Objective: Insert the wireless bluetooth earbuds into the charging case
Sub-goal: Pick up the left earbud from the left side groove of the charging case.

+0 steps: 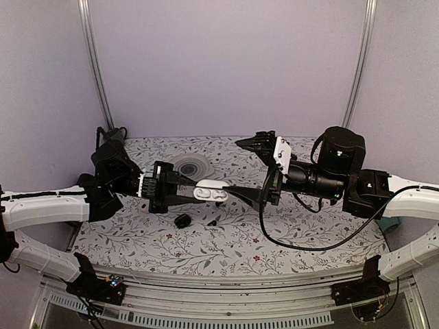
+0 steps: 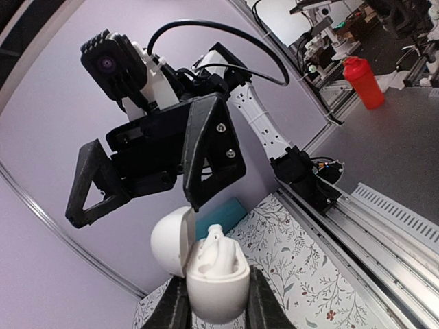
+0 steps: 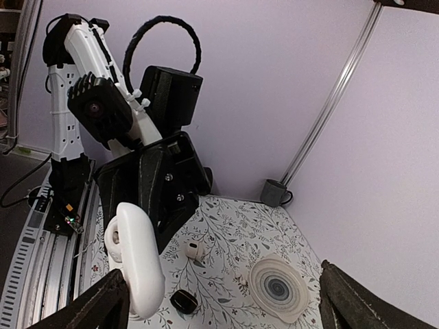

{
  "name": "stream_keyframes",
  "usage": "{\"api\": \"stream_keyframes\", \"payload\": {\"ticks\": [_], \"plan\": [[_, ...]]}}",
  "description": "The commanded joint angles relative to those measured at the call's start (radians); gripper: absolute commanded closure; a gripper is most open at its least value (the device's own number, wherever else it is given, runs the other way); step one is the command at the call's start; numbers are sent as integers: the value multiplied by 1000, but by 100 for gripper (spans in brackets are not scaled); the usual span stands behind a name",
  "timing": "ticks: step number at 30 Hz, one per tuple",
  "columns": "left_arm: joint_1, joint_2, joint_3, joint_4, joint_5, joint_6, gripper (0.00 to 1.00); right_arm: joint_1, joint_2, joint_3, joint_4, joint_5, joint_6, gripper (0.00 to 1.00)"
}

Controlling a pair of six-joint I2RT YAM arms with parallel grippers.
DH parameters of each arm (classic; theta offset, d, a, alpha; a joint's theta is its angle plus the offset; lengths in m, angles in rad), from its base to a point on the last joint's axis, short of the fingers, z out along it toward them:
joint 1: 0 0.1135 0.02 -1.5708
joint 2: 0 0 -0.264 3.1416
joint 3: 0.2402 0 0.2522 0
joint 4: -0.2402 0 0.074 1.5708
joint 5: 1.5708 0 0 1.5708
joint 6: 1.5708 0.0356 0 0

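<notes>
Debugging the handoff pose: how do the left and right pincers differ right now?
Left pincer is shut on the open white charging case; right pincer holds nothing. Left pincer's fingers sit close, pressed to the case's sides; right pincer's are spread wide. Shared: both are black, raised off the table and pointed at each other.

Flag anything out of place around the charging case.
An earbud stands proud of the open charging case in the left gripper, apparently not seated in its well. A small white block lies loose on the table below, near a small black piece.
</notes>
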Motion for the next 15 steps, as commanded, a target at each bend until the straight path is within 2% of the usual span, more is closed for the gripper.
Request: {"api": "stream_keyframes", "payload": {"ticks": [1, 15], "plan": [[-6, 1, 18, 13, 19, -4, 100, 5, 6, 31, -6, 0, 9, 4], [-6, 19, 8, 54, 8, -56, 100, 4, 44, 58, -26, -32, -2, 4]]}}
